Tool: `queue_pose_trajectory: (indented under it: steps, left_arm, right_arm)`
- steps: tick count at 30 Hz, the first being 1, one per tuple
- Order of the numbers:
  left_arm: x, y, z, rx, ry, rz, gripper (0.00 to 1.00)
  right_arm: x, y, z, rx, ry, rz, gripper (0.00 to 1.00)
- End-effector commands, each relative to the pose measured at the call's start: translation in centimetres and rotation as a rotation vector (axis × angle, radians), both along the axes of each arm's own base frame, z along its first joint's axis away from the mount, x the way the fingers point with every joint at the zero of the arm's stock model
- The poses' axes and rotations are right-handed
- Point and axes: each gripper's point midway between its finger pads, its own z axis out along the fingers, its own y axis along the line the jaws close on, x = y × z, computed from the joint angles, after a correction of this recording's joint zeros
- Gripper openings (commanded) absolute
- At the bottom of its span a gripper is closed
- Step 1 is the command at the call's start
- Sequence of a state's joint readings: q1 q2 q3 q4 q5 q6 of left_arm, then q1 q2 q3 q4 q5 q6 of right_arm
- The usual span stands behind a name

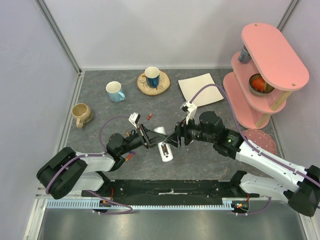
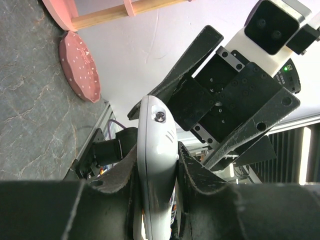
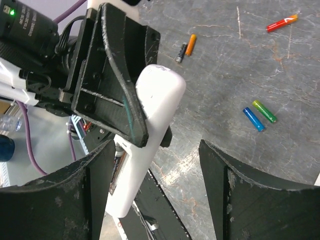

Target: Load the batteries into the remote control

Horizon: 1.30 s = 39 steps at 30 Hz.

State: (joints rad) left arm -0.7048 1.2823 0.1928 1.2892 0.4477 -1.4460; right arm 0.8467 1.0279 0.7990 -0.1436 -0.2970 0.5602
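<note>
My left gripper [image 1: 150, 139] is shut on the white remote control [image 1: 165, 151] and holds it off the table; it also shows in the left wrist view [image 2: 157, 145]. In the right wrist view the remote [image 3: 155, 110] is tilted, and something coloured shows in its open side [image 3: 116, 172]. My right gripper [image 1: 176, 139] is open, facing the left one, with the remote in front of its fingers [image 3: 95, 195], not touching. Loose batteries lie on the table: red-orange [image 3: 281, 22], orange-black [image 3: 186, 47], blue [image 3: 253, 119] and green [image 3: 264, 111]. One red battery [image 1: 149, 117] shows from above.
A beige mug [image 1: 81, 114], a light blue mug [image 1: 115, 91] and a dark blue mug on a wooden coaster [image 1: 152, 77] stand at the back. A flat white plate [image 1: 200, 89] lies back right. A pink tiered shelf [image 1: 265, 70] and a pink disc [image 1: 262, 140] are at the right.
</note>
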Motion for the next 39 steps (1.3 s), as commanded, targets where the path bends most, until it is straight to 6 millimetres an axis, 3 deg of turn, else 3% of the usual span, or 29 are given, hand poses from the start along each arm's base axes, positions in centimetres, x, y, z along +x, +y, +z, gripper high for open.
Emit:
queue_pose_trajectory:
  steps: [1,15,29,39]
  left_arm:
    - [-2.5,1.6,8.2,-0.252,-0.307,-0.019,0.02]
    - [-2.6,1.7,8.6,-0.258,-0.322,-0.02,0.02]
    - [-2.2,1.5,8.4,-0.254,-0.305,-0.012,0.02]
    - [-2.3,1.5,8.5,-0.255,-0.312,-0.02,0.02]
  right_arm:
    - [1.3,-0.3,1.2,0.04,-0.029,-0.062,0.75]
    - [0.7,0.4,-0.8,0.025,0.031,-0.006,0.72]
    - [-0.5,0.0,-1.5,0.027,0.051,0.028,0.71]
    - [-0.4,0.2,-1.7,0.028,0.06,0.027,0.72]
